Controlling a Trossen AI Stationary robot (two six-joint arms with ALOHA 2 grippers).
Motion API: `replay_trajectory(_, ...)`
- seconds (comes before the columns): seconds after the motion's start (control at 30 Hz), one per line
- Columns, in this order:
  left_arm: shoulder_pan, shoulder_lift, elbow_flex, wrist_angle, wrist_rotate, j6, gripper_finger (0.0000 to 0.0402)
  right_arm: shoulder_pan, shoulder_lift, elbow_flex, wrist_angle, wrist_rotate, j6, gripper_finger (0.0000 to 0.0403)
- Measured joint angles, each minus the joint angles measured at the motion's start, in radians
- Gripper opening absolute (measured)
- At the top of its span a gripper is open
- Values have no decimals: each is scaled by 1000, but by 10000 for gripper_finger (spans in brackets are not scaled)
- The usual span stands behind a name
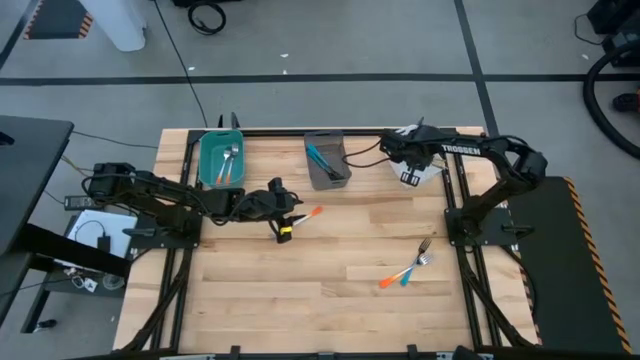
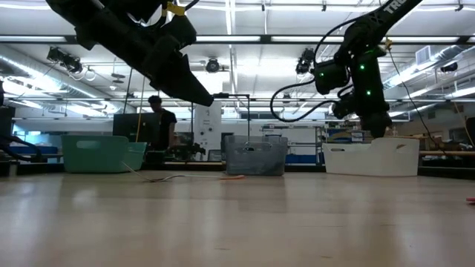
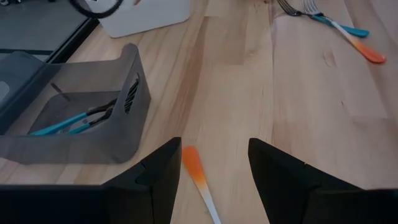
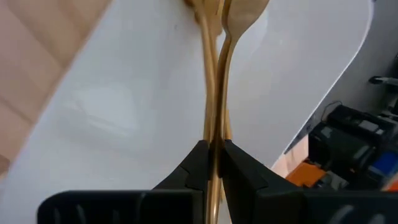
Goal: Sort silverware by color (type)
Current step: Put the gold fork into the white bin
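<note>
High view: the left claw [image 1: 283, 222] hangs over the worktop [image 1: 330, 290] mid-left, right at an orange fork [image 1: 308, 214]. The right claw [image 1: 408, 165] sits over the white bin [image 1: 432, 172] at the back right. The teal bin [image 1: 212, 165] holds forks, the grey bin [image 1: 326, 160] blue-handled ones. One orange and one blue fork [image 1: 412, 274] lie crossed, touching, well apart toward the front right.

Low view: both arms hang above the worktop; the three bins stand in a row along the far edge. A person stands in the room beyond.

Left wrist view: the left claw [image 3: 211, 177] is half open, holding nothing, with the orange fork [image 3: 198, 180] lying between its fingers [image 3: 286, 180], nearer one side. Closing off-centre could push the slim handle aside or pinch only its tip, so it pivots and slips.

Right wrist view: the right claw [image 4: 213, 162] is clamped on golden cutlery [image 4: 216, 81] over the white bin [image 4: 112, 112]. It looks like two pieces pressed together, though I cannot be sure; if so, a release that catches a finger could flick one past the rim.
</note>
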Motion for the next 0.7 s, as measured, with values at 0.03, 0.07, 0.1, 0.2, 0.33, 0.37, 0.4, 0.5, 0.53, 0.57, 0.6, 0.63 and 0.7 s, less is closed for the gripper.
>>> replay_trajectory(0.03,0,0,0,3,0,0,196,-4,4,11,3,-2,-3,39)
replay_trajectory(0.07,0,0,0,7,0,0,196,-7,11,24,1,-2,-9,39)
replay_trajectory(0.1,0,0,0,10,0,0,196,-12,17,36,-1,-3,-11,39)
replay_trajectory(0.2,0,0,0,8,0,0,196,-30,33,79,-29,-11,-2,39)
replay_trajectory(0.33,0,0,0,6,0,0,196,-52,33,123,-81,-62,9,39)
replay_trajectory(0.37,0,0,0,6,0,0,196,-59,34,131,-98,-75,11,39)
replay_trajectory(0.4,0,0,0,6,0,0,196,-67,33,137,-106,-81,10,39)
replay_trajectory(0.5,0,0,0,7,0,0,196,-93,33,139,-99,-116,3,39)
replay_trajectory(0.53,0,0,0,7,0,0,196,-104,33,139,-102,-130,-7,39)
replay_trajectory(0.57,0,0,0,7,0,0,196,-113,33,137,-101,-135,-16,39)
replay_trajectory(0.6,0,0,0,7,0,0,196,-121,33,134,-93,-133,-19,39)
replay_trajectory(0.63,0,0,0,8,0,0,196,-130,33,131,-90,-131,-22,39)
replay_trajectory(0.7,0,0,0,8,0,0,196,-145,33,127,-79,-132,-29,39)
